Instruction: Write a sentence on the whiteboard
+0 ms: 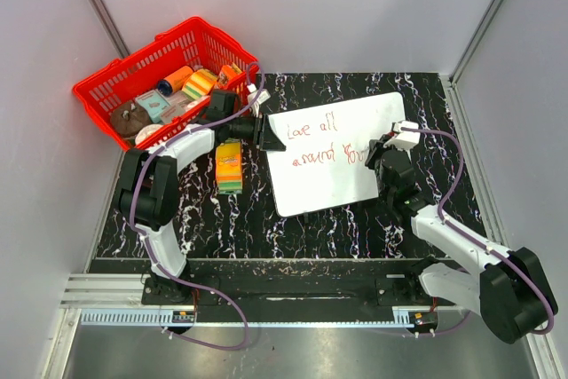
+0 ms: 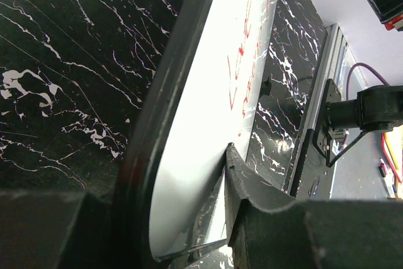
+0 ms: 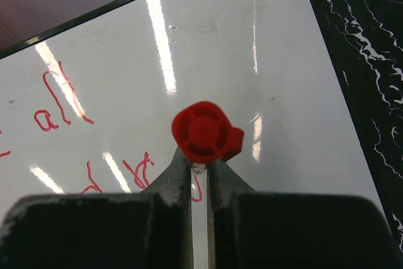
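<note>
The board is held slanting mid-counter, tilted askew, its left edge near the red basket. The sentence runs across it in two red lines. The left tool pinches the board's left rim, one finger above and one below. The right tool is pressed together on a red-capped pen, pointed nearly level at the board just past the end of the lower line; whether the tip touches, I cannot tell
</note>
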You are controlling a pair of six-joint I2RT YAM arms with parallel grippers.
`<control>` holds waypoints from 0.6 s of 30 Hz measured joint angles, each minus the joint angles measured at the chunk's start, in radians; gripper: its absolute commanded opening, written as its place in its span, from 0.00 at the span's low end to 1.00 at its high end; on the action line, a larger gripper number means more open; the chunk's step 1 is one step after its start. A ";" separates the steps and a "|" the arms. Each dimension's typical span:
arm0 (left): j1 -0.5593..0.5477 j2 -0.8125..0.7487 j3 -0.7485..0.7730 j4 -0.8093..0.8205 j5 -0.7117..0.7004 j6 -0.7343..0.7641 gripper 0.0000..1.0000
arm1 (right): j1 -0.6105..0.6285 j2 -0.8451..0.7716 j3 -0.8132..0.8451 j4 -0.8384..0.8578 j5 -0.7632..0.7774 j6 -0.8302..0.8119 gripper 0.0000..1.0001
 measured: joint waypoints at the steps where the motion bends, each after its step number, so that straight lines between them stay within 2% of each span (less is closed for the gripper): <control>1: 0.000 0.000 0.000 0.000 0.000 0.000 0.00 | 0.000 0.000 0.000 0.000 0.000 0.000 0.00; 18: -0.002 0.000 0.000 0.000 -0.002 0.000 0.00 | -0.003 -0.032 -0.032 -0.007 -0.006 0.020 0.00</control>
